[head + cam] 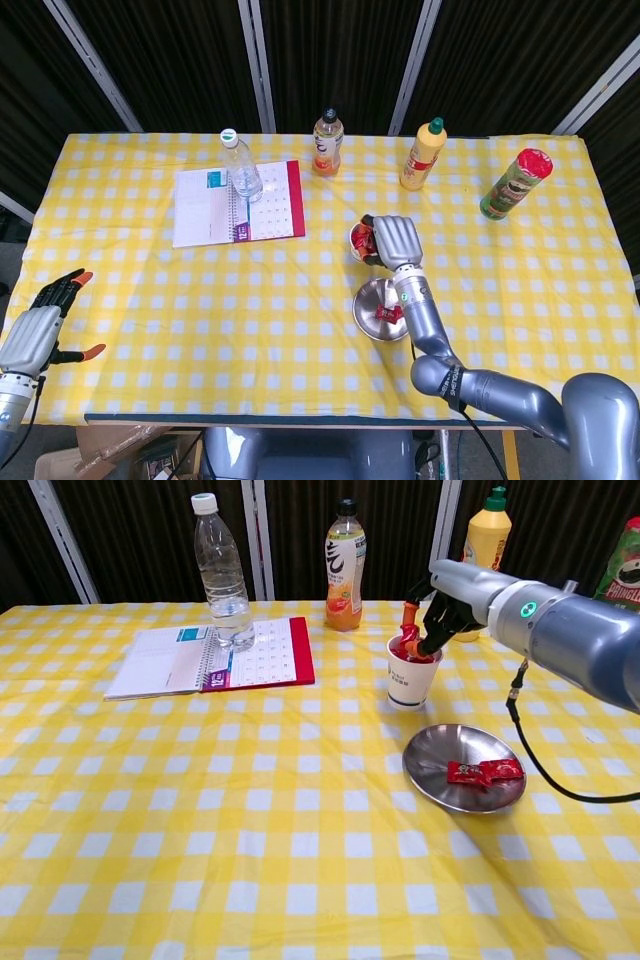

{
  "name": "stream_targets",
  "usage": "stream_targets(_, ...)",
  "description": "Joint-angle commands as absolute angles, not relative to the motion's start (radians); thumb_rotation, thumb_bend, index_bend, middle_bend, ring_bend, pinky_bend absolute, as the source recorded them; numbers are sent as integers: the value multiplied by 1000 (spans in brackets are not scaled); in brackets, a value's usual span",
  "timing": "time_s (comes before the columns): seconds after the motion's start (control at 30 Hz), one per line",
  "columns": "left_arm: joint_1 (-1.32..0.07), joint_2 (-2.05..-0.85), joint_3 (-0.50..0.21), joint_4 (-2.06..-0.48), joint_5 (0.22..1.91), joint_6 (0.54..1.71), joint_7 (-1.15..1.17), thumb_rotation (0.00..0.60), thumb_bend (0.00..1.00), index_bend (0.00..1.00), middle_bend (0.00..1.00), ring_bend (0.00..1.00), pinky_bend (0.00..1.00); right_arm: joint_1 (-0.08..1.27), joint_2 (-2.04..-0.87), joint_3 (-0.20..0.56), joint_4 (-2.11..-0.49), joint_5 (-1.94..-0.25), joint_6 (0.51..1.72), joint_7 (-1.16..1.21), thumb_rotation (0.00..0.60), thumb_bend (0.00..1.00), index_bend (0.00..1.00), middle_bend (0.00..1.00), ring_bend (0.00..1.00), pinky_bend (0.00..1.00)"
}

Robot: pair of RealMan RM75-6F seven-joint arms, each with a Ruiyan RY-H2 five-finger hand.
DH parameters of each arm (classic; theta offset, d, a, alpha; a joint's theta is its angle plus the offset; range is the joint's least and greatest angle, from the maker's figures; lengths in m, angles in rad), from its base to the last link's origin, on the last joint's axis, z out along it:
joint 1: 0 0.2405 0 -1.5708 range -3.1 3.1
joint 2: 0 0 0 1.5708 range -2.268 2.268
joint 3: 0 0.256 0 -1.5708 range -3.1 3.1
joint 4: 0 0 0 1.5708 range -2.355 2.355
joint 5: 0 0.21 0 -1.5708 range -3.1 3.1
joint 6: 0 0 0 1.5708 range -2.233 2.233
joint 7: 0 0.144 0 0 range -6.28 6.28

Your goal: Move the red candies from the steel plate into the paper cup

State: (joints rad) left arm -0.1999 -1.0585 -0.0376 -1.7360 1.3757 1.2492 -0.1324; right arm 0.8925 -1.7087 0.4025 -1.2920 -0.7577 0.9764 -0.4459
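Two red candies (484,771) remain on the steel plate (440,780). My right hand (432,615) pinches one candy over the paper cup (410,683); left hand (35,330) idles, fingers apart. I'd release next, then return.

Tabletop (150,860) under yellow-white checked cloth carries: open spiral notebook (210,657), clear water bottle (221,572), orange juice bottle (344,566), yellow squeeze bottle (479,566), green crisp can (612,598), white paper cup (409,680), round steel plate (440,750).

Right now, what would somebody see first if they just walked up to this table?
Probably the right hand poised over the paper cup near the table's middle, fingers at its rim above red candies. In front of the cup, more red candies lie in a steel plate. Behind, a green can stands at the far right.
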Motion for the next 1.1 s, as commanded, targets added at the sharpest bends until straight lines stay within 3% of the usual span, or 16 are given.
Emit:
stream_targets(0.03,-201,-1056,-37,-1736,1375,1246,-136,600,35,0,0,0,0,917,-1734,405,-1247,-741,955,-452,600,526,520,811,902,1000)
stream_targets(0.2,-201,-1052,-35,-1737,1376,1242,-145,600,36,0,0,0,0,930,-1754,398,-1204,-727,951,-465,600,451,322,811,901,1000)
stream_targets(0.33,-200,-1051,-34,-1735,1381,1244,-150,600,35,0,0,0,0,927,-1752,398,-1208,-729,969,-464,600,413,238,811,901,1000)
stream_targets(0.63,-197,-1054,-33,-1732,1391,1255,-147,600,36,0,0,0,0,884,-1691,390,-1327,-751,1047,-473,600,408,215,811,901,1000)
stream_targets(0.8,-192,-1059,-35,-1727,1395,1270,-145,600,36,0,0,0,0,814,-1609,360,-1475,-823,1135,-454,600,408,215,808,881,994)
stream_targets(0.87,-190,-1061,-35,-1724,1400,1279,-144,600,36,0,0,0,0,767,-1557,334,-1562,-879,1185,-433,600,408,210,764,813,943)
stream_targets(0.97,-185,-1064,-35,-1719,1408,1292,-141,600,35,0,0,0,0,685,-1468,276,-1691,-982,1261,-396,600,408,186,544,542,766)
stream_targets(1.03,-181,-1068,-36,-1717,1416,1307,-139,600,35,0,0,0,0,625,-1407,225,-1764,-1066,1313,-368,600,404,141,354,307,576)
stream_targets(1.1,-175,-1073,-37,-1708,1428,1329,-133,600,35,0,0,0,0,553,-1335,153,-1825,-1172,1374,-335,600,384,69,200,133,393)
